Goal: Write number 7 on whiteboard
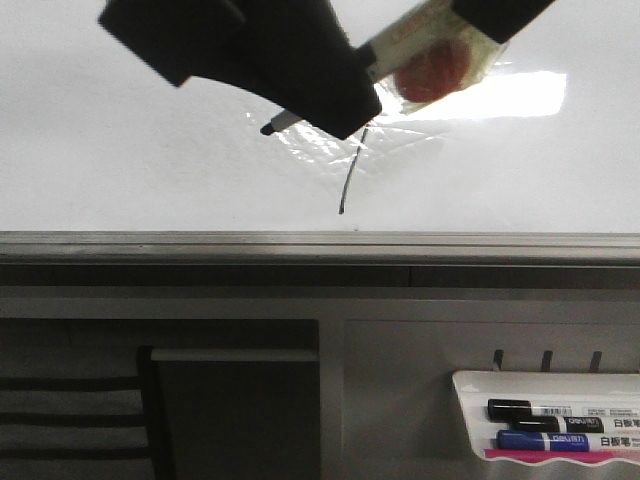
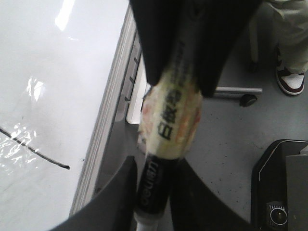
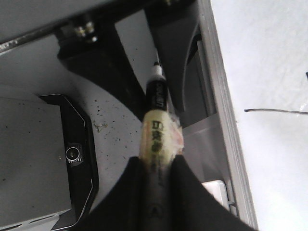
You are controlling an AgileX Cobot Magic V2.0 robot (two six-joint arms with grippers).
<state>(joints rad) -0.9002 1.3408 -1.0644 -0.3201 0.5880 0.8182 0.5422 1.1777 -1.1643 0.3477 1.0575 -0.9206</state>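
- The whiteboard (image 1: 120, 170) took up the whole upper half of the front view, glossy white, with a bright glare patch at upper right and a grey rail along its lower edge.
- Left gripper (image 1: 300, 95) came in from the top left, clamped tight on a black marker (image 2: 156, 187) wrapped in yellowish tape, tip held away from the board.
- Right gripper (image 3: 156, 166) was closed around a taped marker in its wrist view too.
- White marker tray (image 1: 470, 385) sat at the lower right, holding two black markers and a blue one.
- The number 7 (image 1: 350, 175) was near the center: thin black curved downstroke, its top hidden behind the gripper.
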